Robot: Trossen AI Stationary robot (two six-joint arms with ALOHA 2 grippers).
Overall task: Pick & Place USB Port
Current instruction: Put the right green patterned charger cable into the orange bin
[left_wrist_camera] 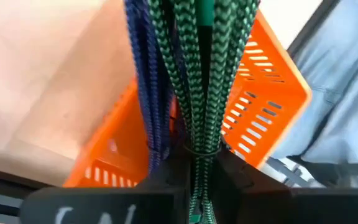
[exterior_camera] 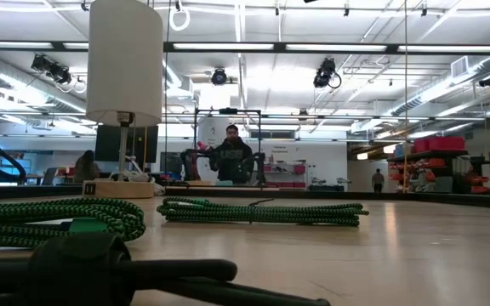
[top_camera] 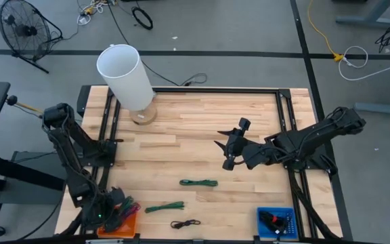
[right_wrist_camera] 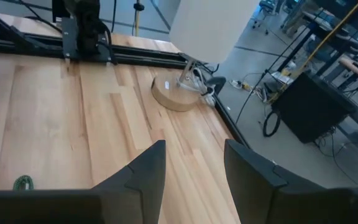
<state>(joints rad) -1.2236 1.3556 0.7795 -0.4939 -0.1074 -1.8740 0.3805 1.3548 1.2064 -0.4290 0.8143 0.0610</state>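
My left gripper is at the table's near left corner, over the orange bin, shut on a green braided cable bundle. A blue-purple cable runs beside the green one. My right gripper hovers open above the middle of the table, touching nothing. Two more green cable coils and a thin black cable lie flat on the wood near the front edge; the low view shows a green coil and the black cable. My left gripper pinches the green braided bundle between its two fingers at a tied waist. The fingers point down from above, along the strands. The bundle hangs below them over the orange bin. Whether the blue-purple cable is also in the hold, I cannot tell.
A white-shaded lamp on a round wooden base stands at the far left. A blue bin holding dark items sits at the near right corner. Black rails frame the table. Bare wood lies between the lamp and my right gripper.
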